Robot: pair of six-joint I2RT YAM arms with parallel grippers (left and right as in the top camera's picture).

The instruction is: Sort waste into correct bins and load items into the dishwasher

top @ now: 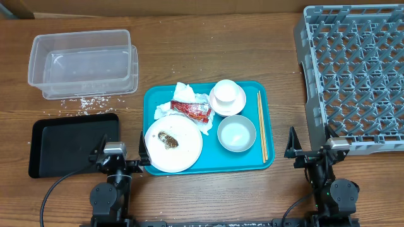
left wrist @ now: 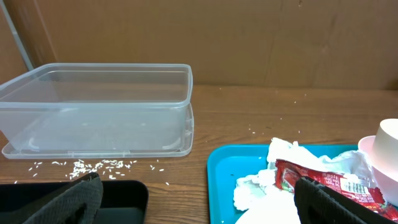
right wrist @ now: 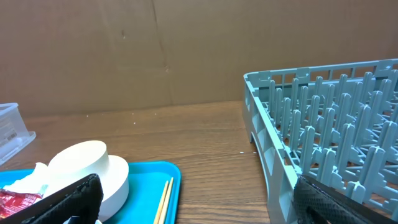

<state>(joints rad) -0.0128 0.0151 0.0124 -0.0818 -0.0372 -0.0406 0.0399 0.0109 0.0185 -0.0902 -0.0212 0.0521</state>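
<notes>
- Both arms sit at the near edge. The left gripper (top: 123, 157) and the right gripper (top: 310, 153) each have their fingers spread wide, holding nothing.
- The teal tray (top: 211, 162) lies mid-table by the near edge. It carries the white plate (top: 186, 151) with a brown food scrap (top: 168, 140), the crumpled napkin (top: 184, 93), the red wrapper (top: 192, 110), an open bowl (top: 237, 133) and another white bowl (top: 227, 96). The chopsticks (top: 261, 126) lie along its right side.
- The clear tub (top: 38, 63) stands toward the far left corner, with rice grains (top: 88, 101) scattered before it.
- The black tray (top: 63, 145) sits at the near left corner.
- The grey dish rack (top: 353, 69) fills the far right corner.
</notes>
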